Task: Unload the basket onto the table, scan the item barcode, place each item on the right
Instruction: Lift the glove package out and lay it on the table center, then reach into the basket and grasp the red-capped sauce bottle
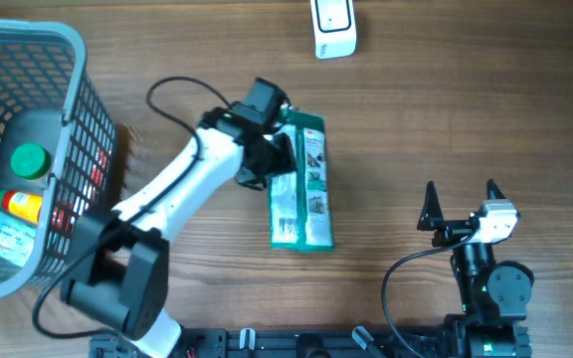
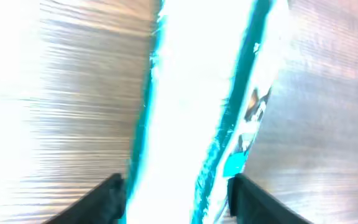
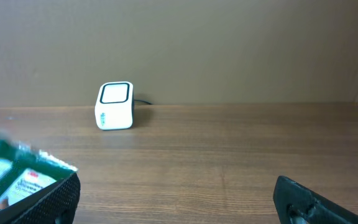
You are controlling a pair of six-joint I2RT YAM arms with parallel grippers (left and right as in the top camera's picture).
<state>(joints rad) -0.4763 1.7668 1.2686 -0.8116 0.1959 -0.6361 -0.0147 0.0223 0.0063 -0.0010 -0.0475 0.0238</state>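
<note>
Green and white, the packet [image 1: 303, 189] is tilted over the middle of the desk [image 1: 446, 109], its top end still raised, well apart from the white scanner [image 1: 333, 28]. The left claw [image 2: 178, 198] sits over its top end, partly open, with one finger on each side of the packet. I cannot tell if they touch it. The right claw [image 1: 460, 199] is wide open and holds nothing. The packet looks light, thin and crinkly, so it may bend or slip. I would pinch it across a long edge, near the middle.
</note>
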